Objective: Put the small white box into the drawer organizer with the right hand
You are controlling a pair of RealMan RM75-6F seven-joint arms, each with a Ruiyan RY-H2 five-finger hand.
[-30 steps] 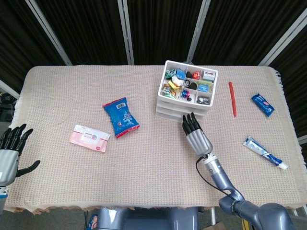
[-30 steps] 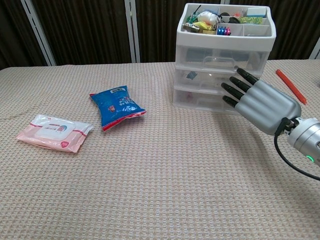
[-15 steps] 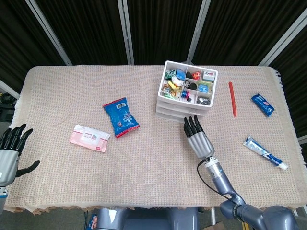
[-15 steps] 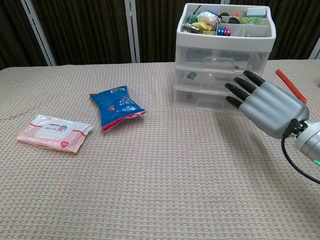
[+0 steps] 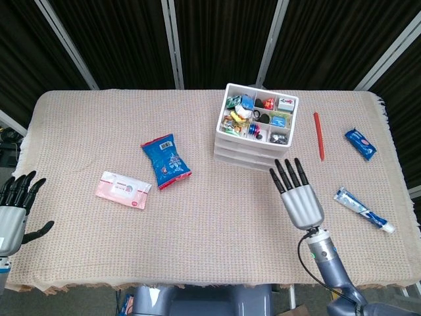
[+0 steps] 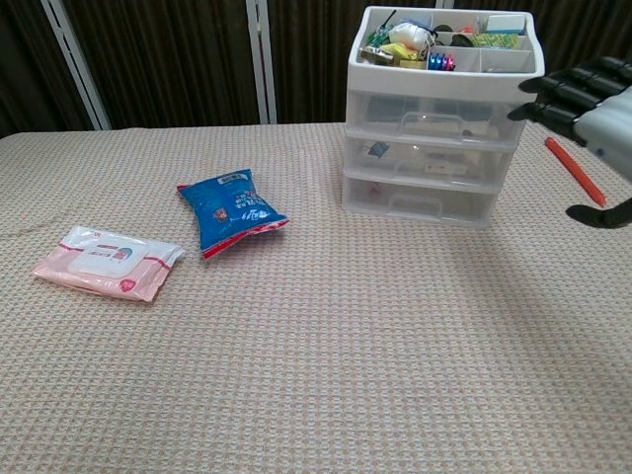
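The table [image 5: 197,217] is covered by beige woven cloth, backed by dark curtains [image 5: 118,39]. The right robot hand [image 5: 299,197], open and empty, has been raised away from the drawer organizer [image 5: 253,135].

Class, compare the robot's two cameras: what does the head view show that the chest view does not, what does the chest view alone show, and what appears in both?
Only the head view shows the left hand at the table's left edge, the blue packet and the toothpaste tube on the right, and the organizer's top tray from above.

Only the chest view shows the organizer's three clear drawer fronts, all pushed in.

Both show the drawer organizer, the empty right hand, the blue snack bag, the pink wipes pack and the red pen.
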